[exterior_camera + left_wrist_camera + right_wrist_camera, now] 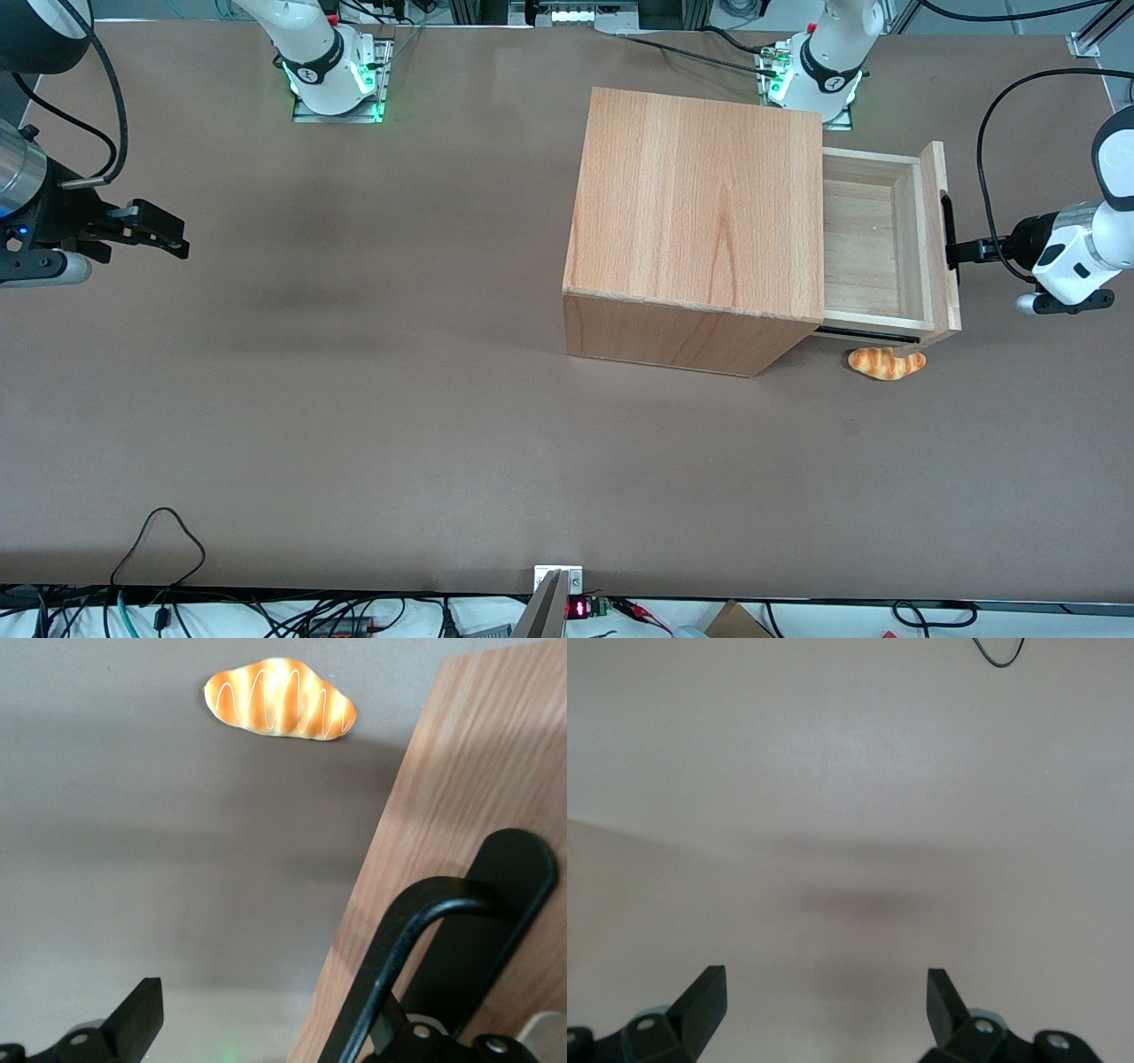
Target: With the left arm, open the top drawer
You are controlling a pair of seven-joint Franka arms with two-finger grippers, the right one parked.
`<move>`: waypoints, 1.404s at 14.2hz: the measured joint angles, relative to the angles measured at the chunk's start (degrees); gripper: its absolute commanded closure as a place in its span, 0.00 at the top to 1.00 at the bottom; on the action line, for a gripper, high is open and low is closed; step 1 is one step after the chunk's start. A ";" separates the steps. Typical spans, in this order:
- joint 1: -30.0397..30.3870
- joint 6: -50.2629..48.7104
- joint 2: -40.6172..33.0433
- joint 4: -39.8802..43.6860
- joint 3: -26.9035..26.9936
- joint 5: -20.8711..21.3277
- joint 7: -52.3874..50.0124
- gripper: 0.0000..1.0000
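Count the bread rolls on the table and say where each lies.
1. The orange striped bread roll lies on the brown table, beside the pulled-out light-wood top drawer, nearer the front camera. The left arm's black pincer is at the drawer's handle.

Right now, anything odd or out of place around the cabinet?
Only a toy croissant lying on the table just below the pulled-out top drawer, nearer the front camera. The tool sits at the drawer's black handle. Nothing spilled or damaged.

Overhead front view; close wrist views.
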 measured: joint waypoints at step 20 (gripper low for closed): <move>-0.42 -10.68 -1.47 21.36 -4.40 0.07 -0.75 1.00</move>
